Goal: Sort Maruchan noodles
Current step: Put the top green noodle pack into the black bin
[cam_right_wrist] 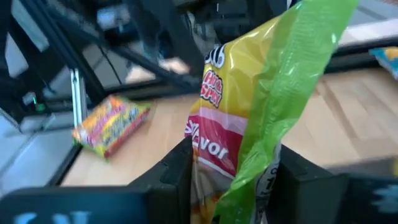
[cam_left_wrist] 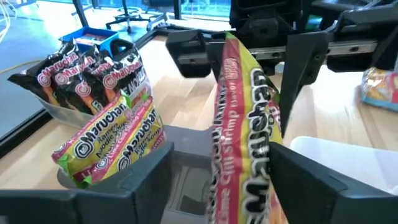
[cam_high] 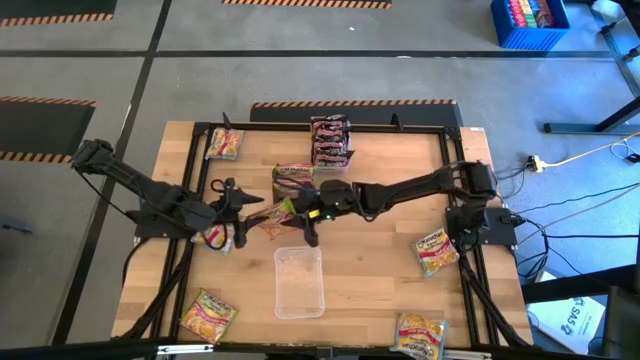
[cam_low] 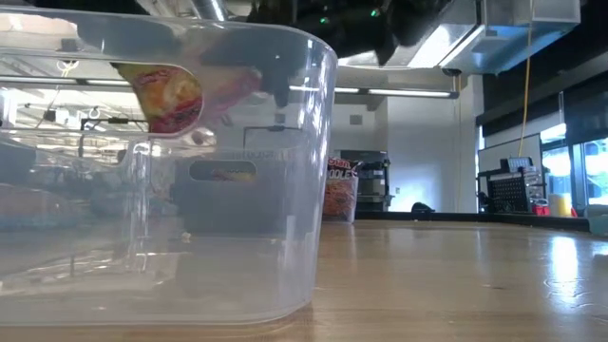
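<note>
A green, yellow and red Maruchan noodle packet (cam_high: 275,215) hangs above the table's middle, between my two grippers. My right gripper (cam_high: 297,212), reaching in from the table's right, is shut on it. My left gripper (cam_high: 243,205) comes from the left and is open. Its fingers (cam_left_wrist: 143,180) stand on either side of the packet's (cam_left_wrist: 239,112) other end. Through the clear tray's wall, the low view shows the packet (cam_low: 171,95) in the air. My left gripper: I cannot tell whether its one finger (cam_left_wrist: 311,180) touches the packet beside it. My right gripper pinches one end of the packet (cam_right_wrist: 236,180) between its two fingers, coming about level from the table's right. The packet stands on edge, lifted clear of the table.
An empty clear tray (cam_high: 298,300) lies near the centre front. At the back, one tray holds dark packets (cam_high: 330,140) and another green-and-orange ones (cam_high: 293,173). Loose yellow-pink packets lie at the far left (cam_high: 223,143), near left (cam_high: 207,315), right (cam_high: 437,250) and near right (cam_high: 420,335).
</note>
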{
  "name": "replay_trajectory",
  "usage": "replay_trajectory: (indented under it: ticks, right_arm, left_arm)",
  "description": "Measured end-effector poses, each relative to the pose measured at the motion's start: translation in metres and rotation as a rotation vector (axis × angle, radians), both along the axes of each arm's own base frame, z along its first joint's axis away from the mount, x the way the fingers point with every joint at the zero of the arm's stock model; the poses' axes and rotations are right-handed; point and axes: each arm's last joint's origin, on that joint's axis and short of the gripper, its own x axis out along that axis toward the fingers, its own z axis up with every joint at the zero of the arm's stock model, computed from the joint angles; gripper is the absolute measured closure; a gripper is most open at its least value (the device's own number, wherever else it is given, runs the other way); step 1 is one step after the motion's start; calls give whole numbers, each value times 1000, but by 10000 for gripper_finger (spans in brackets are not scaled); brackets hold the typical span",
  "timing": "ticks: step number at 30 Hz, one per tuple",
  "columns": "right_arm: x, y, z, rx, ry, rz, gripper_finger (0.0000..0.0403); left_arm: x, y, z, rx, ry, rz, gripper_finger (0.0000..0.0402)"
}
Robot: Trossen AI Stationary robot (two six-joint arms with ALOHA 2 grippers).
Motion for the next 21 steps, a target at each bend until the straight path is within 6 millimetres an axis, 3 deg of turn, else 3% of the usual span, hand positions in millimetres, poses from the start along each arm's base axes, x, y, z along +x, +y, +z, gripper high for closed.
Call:
replay_trajectory:
  ticks: [9,21]
  right_arm:
    - [-25,2,21,-96,157,41,286]
    - [-25,16,25,-137,101,86,286]
  left_arm:
    - [-2,1,3,-1,-14,-9,139]
    - [23,0,-5,-75,5,-106,91]
